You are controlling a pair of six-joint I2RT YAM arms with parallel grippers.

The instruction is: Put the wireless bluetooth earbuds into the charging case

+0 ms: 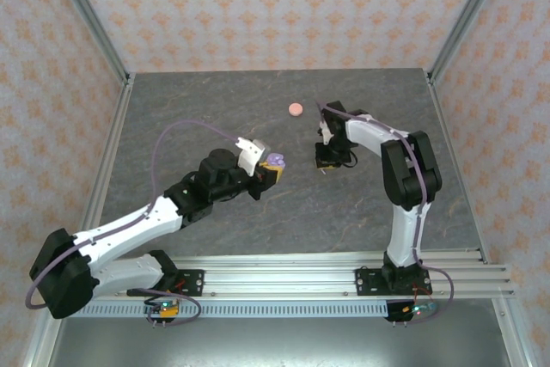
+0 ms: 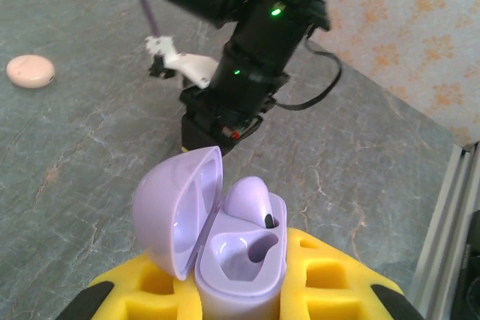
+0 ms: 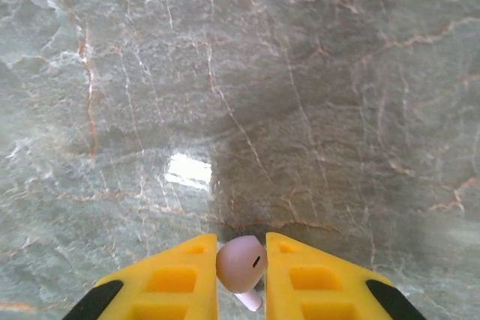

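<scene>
The grey marbled table (image 1: 258, 212) is filling the overhead view, and both arms are working over its middle. The left arm (image 1: 129, 229) is reaching in from the lower left, and the right arm (image 1: 404, 169) is bending in from the right of the frame. The left gripper (image 1: 273, 165) is clamping the lilac case (image 2: 240, 267), which is sitting upright between the yellow pads (image 2: 330, 282) at the bottom centre of the left wrist view. Its lid (image 2: 176, 211) is hanging open to the left. Up at the top middle of the overhead frame, the pink case (image 1: 296, 109) is lying closed on the table, well apart from both arms. Now the small stuff. One lilac bud (image 2: 251, 200) is already sitting in the case's far well, while the near well (image 2: 244, 249) is gaping empty. In the right wrist view, the right gripper (image 3: 241, 275) is squeezing the second lilac earbud (image 3: 241, 264) at the bottom centre of the frame, stem pointing down between the fingers and bare stone spreading beyond. So I'm reading this as the pickup of the second lilac bud being done and the carry to the case coming up. The next move is going to need the right gripper to swing left until it is over the open case. It will have to line the stem up with that empty well, lower gently without knocking the lid or the seated bud, and let go only once the bud is seated.
</scene>
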